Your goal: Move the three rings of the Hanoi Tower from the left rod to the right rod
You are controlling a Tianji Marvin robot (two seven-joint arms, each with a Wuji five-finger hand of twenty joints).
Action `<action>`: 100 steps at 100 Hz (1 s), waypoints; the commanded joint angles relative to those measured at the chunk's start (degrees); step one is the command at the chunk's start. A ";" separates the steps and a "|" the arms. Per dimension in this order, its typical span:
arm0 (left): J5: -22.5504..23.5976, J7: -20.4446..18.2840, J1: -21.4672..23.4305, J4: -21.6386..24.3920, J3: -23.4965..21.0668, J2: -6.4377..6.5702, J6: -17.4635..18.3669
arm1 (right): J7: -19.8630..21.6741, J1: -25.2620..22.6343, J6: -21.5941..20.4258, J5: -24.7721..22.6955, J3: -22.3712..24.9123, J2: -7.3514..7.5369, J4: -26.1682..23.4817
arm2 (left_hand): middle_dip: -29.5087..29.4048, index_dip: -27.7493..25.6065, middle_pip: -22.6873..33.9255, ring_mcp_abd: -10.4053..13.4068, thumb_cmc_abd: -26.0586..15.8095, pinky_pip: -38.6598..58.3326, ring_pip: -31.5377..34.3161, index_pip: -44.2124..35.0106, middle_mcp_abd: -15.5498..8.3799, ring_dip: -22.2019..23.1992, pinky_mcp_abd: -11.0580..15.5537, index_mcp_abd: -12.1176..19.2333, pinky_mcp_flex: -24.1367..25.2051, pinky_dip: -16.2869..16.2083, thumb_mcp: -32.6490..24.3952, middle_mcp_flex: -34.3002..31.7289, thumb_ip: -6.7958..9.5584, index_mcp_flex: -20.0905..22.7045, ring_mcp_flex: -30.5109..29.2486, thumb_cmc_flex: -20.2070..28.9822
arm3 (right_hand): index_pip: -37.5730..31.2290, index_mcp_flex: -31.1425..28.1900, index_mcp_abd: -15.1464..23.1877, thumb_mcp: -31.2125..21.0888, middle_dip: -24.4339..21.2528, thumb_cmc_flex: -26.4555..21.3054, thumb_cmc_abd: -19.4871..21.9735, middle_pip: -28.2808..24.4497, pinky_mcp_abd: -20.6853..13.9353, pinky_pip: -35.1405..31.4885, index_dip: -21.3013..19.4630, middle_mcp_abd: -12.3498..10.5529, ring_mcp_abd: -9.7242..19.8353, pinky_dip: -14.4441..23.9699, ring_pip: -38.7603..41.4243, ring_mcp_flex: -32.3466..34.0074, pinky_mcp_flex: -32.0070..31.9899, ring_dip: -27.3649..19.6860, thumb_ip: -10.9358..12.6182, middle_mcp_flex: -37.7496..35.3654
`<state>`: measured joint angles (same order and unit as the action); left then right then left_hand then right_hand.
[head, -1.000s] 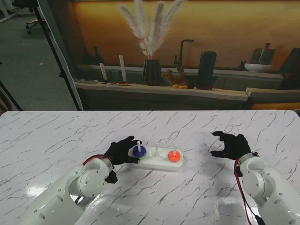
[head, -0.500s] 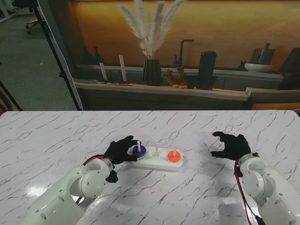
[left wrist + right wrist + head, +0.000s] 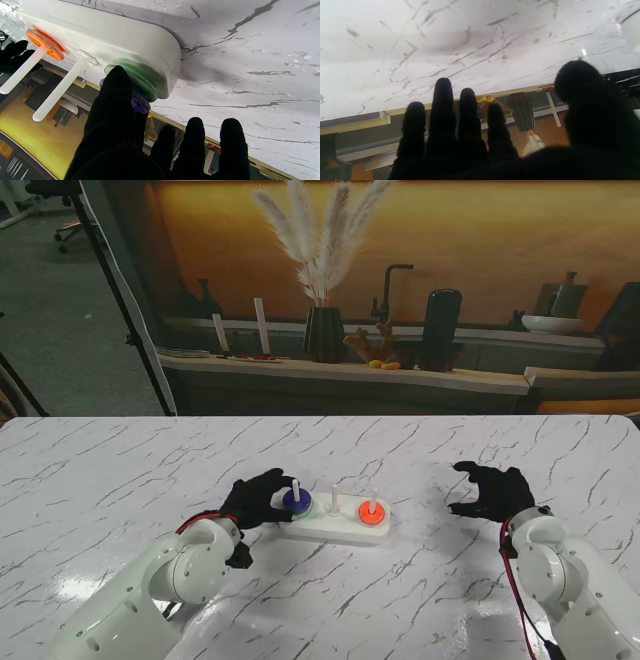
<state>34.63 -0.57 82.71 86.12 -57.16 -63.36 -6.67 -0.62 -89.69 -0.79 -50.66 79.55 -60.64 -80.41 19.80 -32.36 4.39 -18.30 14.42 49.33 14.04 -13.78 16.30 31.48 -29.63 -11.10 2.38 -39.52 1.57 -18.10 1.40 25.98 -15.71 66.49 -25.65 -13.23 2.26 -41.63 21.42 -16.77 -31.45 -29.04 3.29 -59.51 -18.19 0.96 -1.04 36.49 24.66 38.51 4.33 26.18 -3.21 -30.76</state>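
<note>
Blue ring [image 3: 295, 498] higher in left hand [image 3: 258, 498]

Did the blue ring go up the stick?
Yes. The blue ring rose a little off the green ring, up the left rod, pinched by the left hand.

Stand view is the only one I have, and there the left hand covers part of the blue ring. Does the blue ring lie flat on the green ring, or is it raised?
Observer: The left wrist view shows the blue ring tilted, off the face of the green ring.
Operator: Which fingers hold it?
Observer: Only the thumb of the left hand shows on it; three other fingers point past the white base.
Operator: Does the right hand hold anything?
Observer: No. In its wrist view the right hand has its fingers apart, with the table and the back shelf beyond.
</note>
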 commanded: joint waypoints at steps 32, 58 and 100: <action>-0.70 -2.47 1.49 4.27 -2.74 0.09 0.77 | 0.18 -0.32 0.11 0.16 -0.63 -0.30 0.14 | 1.06 -3.05 1.19 0.08 -3.05 2.31 1.16 -5.52 -0.23 0.64 -1.49 2.71 0.15 -0.58 -2.25 -1.19 -1.06 3.36 -1.00 5.73 | -0.52 -0.28 0.41 0.61 -0.10 -0.53 0.75 -1.24 17.90 -1.43 1.38 -0.47 0.90 -0.15 0.91 0.54 -0.26 0.16 1.45 -1.29; -0.40 -3.81 1.62 7.04 -4.43 0.35 0.56 | 0.21 -0.24 0.13 0.51 -0.96 -0.33 0.32 | 1.00 -3.16 1.34 -0.14 -2.86 2.62 1.32 -5.58 -0.09 0.71 -1.42 2.61 0.03 -0.65 -2.24 -1.22 -1.06 3.65 -1.18 6.01 | -0.51 -0.29 0.39 0.62 -0.10 -0.55 0.73 -1.24 17.99 -1.43 1.38 -0.41 0.82 -0.13 0.91 0.57 -0.29 0.16 1.45 -1.34; 1.48 -6.03 1.60 10.90 -6.26 0.94 1.80 | 0.07 0.04 0.03 0.57 -1.34 -0.34 0.63 | 0.86 -3.12 1.34 -0.18 -2.93 3.15 1.66 -5.24 -0.14 0.86 -1.59 2.65 -0.26 -0.79 -2.08 -1.39 -1.08 3.73 -1.63 5.80 | -0.51 -0.34 0.45 0.63 -0.08 -0.57 0.75 -1.25 17.89 -1.45 1.37 -0.41 0.80 -0.09 0.89 0.54 -0.26 0.17 1.45 -1.31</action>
<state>35.85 -6.01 84.18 95.84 -63.17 -62.49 -6.32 -0.56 -89.37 -0.71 -50.20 78.55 -60.64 -79.85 20.30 -32.38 5.26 -18.30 14.44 49.95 14.79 -13.81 16.30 31.51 -29.63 -10.65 2.30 -39.53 1.61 -18.71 1.37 26.00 -15.78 67.14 -25.66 -13.23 2.26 -41.63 21.42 -16.76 -31.41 -29.04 3.29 -60.04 -18.15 0.96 -1.04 36.49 24.66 38.51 4.33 26.18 -3.21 -30.76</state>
